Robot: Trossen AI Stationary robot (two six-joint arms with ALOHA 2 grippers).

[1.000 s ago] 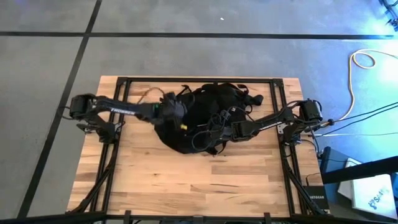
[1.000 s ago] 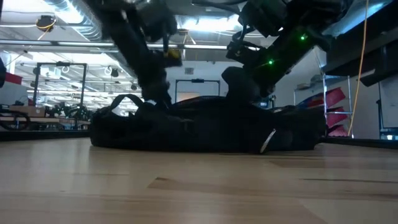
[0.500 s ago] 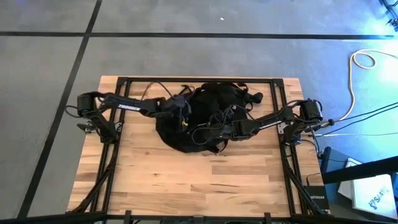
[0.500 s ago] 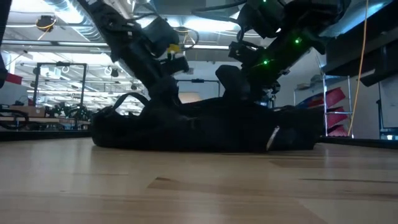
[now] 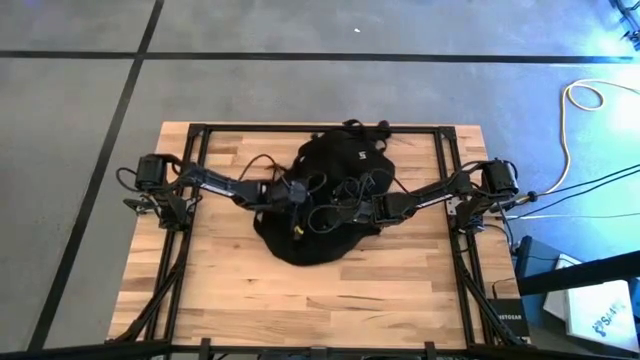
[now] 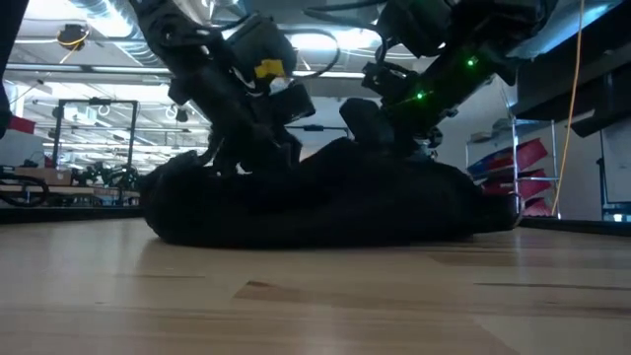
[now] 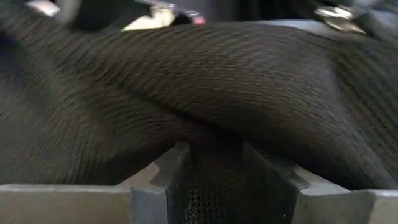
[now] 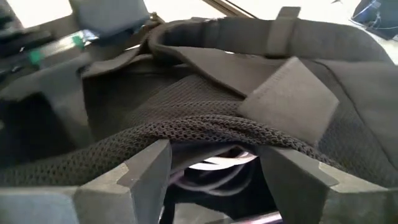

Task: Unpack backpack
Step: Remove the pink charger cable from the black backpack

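Observation:
The black backpack (image 5: pixel 330 165) lies in a heap on the middle of the wooden table (image 5: pixel 300 300), a small white logo (image 5: pixel 361 156) on its far part. In the low view it is a rounded mound (image 6: pixel 325 202). My left gripper (image 5: pixel 297 197) comes from the table's left and is shut on the pack's fabric (image 7: pixel 214 177). My right gripper (image 5: pixel 345 208) comes from the right, slanting down, and is part open round a mesh edge (image 8: pixel 214 171). A white cable (image 8: pixel 211 165) shows in the hollow under that mesh. My left gripper pinches a fold of the backpack's black fabric (image 7: pixel 211 146) between its two fingers, slanting down from the table's left. The fabric bulges up just beyond the fingertips, and the rest of the pack rests on the table. My right gripper has the backpack's mesh-lined edge (image 8: pixel 205 134) between its two fingers (image 8: pixel 149 168), lying across them. It comes slanting down from the table's right. The edge is lifted a little, arched over an open hollow, while the pack's body stays on the table.
A black metal frame (image 5: pixel 190 135) runs round the table's back and sides, with both arm bases on it. Cables (image 5: pixel 590 100) lie on the floor to the right. Bare wood lies between the pack and the near edge.
My left gripper has gone down and toward the table's right and near edge, still shut on the fabric and tipping steeper. The backpack has bunched into a higher, rounder mound; its left loop handle no longer shows in the low view, and the white logo has come into sight.

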